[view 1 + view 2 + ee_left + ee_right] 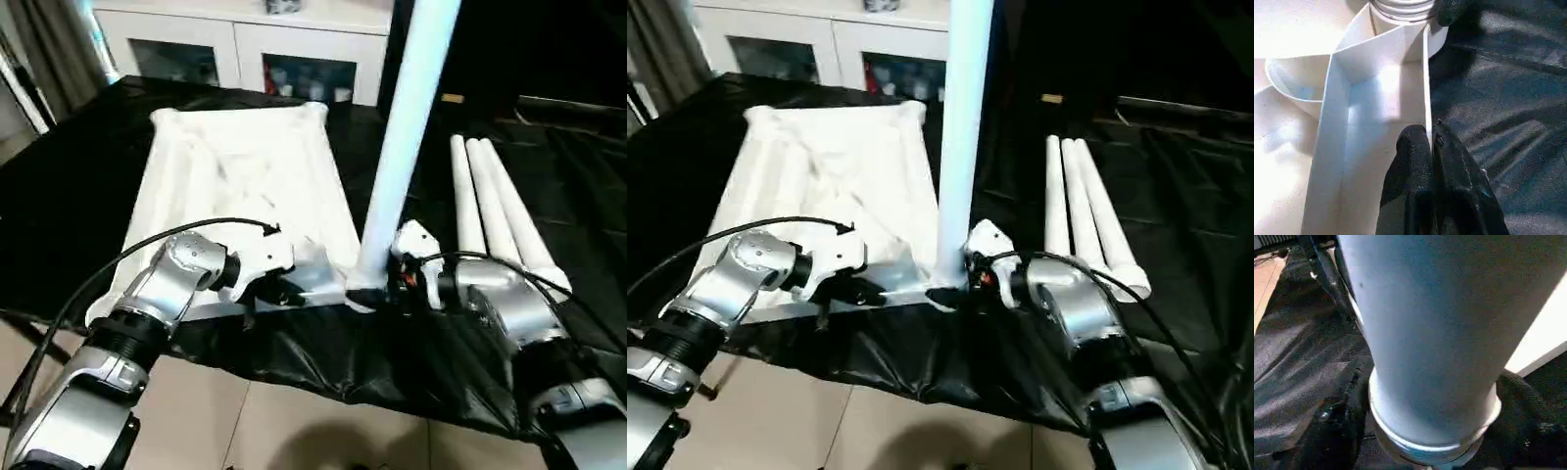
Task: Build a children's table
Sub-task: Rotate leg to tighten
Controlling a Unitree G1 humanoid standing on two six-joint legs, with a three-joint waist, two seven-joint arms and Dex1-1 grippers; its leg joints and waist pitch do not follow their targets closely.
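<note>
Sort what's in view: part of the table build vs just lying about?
Job:
table top, upside down on the black drape
upright leg at its near corner socket
three spare legs lying to the right
left tool pinching the top's edge rib
right tool at the leg's base

Lying about:
white cabinet
black-draped table

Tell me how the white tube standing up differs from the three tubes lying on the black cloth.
The standing leg is upright, its base at the tabletop's near corner socket, with the right gripper at its base. The three spare legs lie flat side by side, untouched. All are white, long and tapered.
</note>
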